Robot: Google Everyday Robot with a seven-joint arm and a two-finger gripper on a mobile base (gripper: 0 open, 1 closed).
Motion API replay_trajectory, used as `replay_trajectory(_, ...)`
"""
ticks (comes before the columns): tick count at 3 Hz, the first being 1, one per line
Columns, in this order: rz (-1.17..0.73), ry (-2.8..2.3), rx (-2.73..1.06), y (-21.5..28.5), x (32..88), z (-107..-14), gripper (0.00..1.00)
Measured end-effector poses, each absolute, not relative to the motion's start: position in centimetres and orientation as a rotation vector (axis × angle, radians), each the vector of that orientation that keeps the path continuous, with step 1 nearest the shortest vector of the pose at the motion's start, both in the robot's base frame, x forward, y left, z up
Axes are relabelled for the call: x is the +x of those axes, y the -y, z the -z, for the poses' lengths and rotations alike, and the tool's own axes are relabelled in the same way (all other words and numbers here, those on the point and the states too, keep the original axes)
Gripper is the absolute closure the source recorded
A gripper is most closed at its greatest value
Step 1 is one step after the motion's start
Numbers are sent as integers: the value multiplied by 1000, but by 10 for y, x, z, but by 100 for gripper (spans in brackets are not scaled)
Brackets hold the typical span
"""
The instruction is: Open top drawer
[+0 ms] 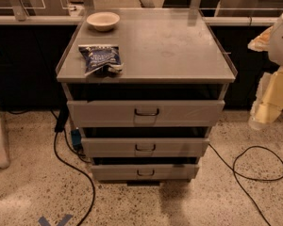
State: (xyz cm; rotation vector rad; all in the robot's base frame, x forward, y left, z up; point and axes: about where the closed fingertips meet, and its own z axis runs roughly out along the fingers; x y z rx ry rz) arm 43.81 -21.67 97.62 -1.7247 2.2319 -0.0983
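The top drawer (188,114), just under the cabinet top (179,51), is stiff metal and should slide heavily. Hold it by its small handle (146,112) at centre. The gripper (269,105) hangs well right, apparently empty; it is fully open.

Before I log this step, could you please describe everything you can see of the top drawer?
The top drawer is the widest and tallest of three, with a flat grey front that looks like metal and a small dark loop handle at centre. It sits level under the cabinet top, a dark gap above it, none of its inside showing. Nothing touches it: the gripper hangs off to its right, clear of the front.
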Motion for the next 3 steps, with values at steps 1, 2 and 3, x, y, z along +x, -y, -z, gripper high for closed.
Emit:
replay_trajectory(1,95,-2228,-1722,214,438,-973,0)
replay_trajectory(2,51,-2217,-1726,199,440,-944,0)
replay_trajectory(3,-2,-2196,-1751,179,447,-909,0)
